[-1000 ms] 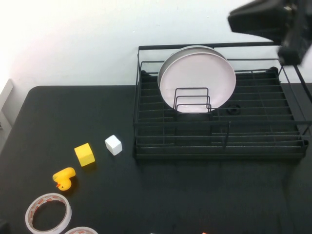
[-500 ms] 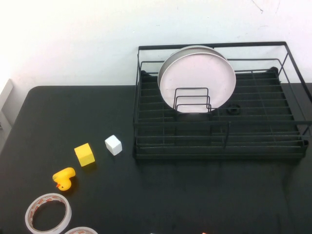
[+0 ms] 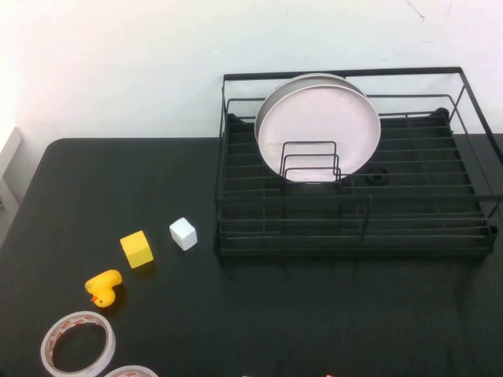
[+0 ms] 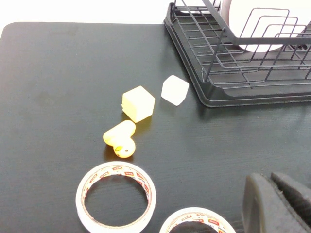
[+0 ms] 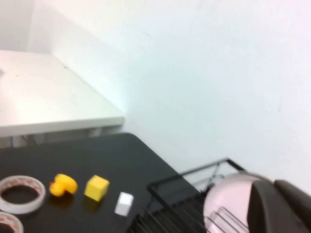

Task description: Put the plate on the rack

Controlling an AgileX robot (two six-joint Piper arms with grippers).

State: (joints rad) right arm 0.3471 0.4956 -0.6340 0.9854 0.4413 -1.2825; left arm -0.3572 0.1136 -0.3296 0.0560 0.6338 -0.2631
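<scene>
The pinkish-white plate (image 3: 318,129) stands upright on edge in the black wire rack (image 3: 354,236), leaning among the upright wire loops. A second plate's rim (image 3: 302,79) shows just behind it. The plate also shows in the right wrist view (image 5: 226,199) and in part in the left wrist view (image 4: 252,19). Neither gripper shows in the high view. My left gripper (image 4: 271,180) is shut and empty, held well above the near-left table where the tape rolls lie. My right gripper (image 5: 274,187) is shut and empty, held high above the table, apart from the rack (image 5: 184,194).
On the black table left of the rack lie a white cube (image 3: 183,233), a yellow cube (image 3: 136,249), a yellow rubber duck (image 3: 103,287) and two tape rolls (image 3: 78,342). A white wall stands behind the rack.
One second ago my right arm showed at the upper right above the rack; it has since left the high view. The plate and the rack have not moved.
</scene>
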